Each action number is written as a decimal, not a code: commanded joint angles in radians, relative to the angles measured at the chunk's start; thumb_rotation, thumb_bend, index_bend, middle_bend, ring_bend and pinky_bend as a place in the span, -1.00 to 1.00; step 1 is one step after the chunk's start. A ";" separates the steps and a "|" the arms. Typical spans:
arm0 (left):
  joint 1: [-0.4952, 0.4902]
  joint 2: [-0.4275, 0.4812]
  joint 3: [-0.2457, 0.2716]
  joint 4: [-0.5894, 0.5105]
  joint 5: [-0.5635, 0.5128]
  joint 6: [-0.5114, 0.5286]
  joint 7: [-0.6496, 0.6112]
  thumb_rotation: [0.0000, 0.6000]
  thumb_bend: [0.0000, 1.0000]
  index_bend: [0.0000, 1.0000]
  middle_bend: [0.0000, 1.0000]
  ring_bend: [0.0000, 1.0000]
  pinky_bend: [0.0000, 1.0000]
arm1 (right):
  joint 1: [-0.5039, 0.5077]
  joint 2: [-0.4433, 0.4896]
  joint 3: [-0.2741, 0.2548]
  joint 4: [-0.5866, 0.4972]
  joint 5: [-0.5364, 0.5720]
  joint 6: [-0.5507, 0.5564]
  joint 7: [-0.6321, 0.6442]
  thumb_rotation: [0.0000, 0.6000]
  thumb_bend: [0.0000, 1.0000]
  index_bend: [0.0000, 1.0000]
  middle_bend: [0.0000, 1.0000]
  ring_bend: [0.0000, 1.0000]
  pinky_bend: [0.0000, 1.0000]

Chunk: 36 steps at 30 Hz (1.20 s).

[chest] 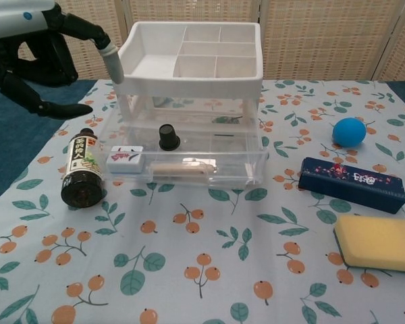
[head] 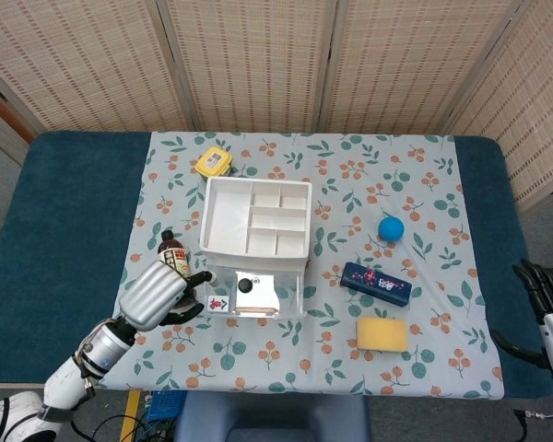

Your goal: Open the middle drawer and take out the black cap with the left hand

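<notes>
The white drawer unit (head: 223, 221) stands mid-table with a clear drawer (chest: 253, 169) pulled out toward me. Inside the drawer the small black cap (chest: 167, 136) stands upright near the back, also seen in the head view as the black cap (head: 244, 284). A small white box with a pink label (chest: 125, 156) and a beige stick (chest: 182, 167) lie in front of it. My left hand (chest: 31, 50) hangs raised at the unit's left corner, fingers spread, holding nothing; one fingertip (chest: 112, 67) is close to the top tray's rim. My right hand (head: 542, 289) is raised at the table's right edge, empty.
A dark bottle (chest: 81, 172) lies left of the drawer. A blue ball (chest: 349, 131), a dark blue box (chest: 349, 183) and a yellow sponge (chest: 380, 241) sit to the right. A yellow container (head: 213, 162) is behind the unit.
</notes>
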 commanded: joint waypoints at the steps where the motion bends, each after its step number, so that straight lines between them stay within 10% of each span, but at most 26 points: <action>1: -0.056 -0.005 -0.025 0.061 0.026 -0.048 0.082 1.00 -0.40 -0.21 0.98 1.00 1.00 | -0.003 0.000 -0.002 -0.001 -0.001 0.004 -0.003 1.00 -0.60 -1.00 -1.00 -1.00 -1.00; 36: -0.253 -0.126 -0.007 0.227 0.028 -0.216 0.339 1.00 -0.42 -0.28 0.98 1.00 1.00 | -0.023 -0.003 -0.007 0.007 0.022 0.007 0.006 1.00 -0.60 -1.00 -1.00 -1.00 -1.00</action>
